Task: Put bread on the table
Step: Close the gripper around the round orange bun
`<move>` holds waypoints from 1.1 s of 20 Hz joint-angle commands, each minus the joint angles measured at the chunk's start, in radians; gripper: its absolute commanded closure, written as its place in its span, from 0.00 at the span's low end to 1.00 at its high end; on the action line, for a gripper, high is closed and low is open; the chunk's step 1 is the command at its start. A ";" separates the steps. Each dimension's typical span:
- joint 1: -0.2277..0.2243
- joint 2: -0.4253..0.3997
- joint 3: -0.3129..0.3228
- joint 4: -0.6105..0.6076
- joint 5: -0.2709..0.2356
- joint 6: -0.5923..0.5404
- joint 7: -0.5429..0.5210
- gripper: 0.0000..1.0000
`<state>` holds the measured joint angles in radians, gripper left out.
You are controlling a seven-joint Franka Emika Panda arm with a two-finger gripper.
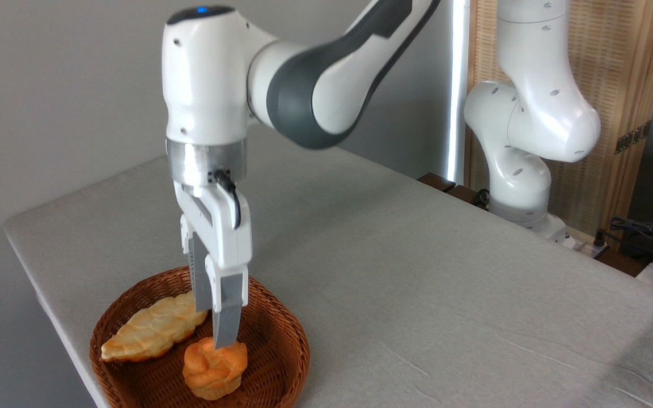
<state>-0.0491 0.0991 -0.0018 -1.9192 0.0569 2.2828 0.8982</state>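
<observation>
Camera: bread in basket, roundish, knobbly top up; gripper fingertips just above it, not gripping yet.

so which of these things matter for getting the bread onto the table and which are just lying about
Matter:
- orange bun, in the basket
- fingers, just above the bun
- grey table
- wicker basket

Lying about:
- leaf-shaped pastry
- cables

We see the table bare and wide to the right of the basket, with open passage there. The basket's low rim rings the bread and the long pastry just left of it. The gripper stands directly above the bread. Far right, the arm's base blocks the table edge.
</observation>
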 commanded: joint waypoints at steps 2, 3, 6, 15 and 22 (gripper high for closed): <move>-0.003 0.020 0.005 -0.041 0.015 0.098 0.010 0.00; -0.003 0.024 0.006 -0.041 0.015 0.102 0.011 0.00; 0.017 0.031 0.005 -0.041 0.024 0.134 0.011 0.00; 0.034 0.076 -0.010 -0.063 0.139 0.193 0.011 0.00; 0.034 0.077 -0.035 -0.073 0.139 0.190 0.013 0.67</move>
<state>-0.0211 0.1755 -0.0335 -1.9721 0.1784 2.4533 0.8987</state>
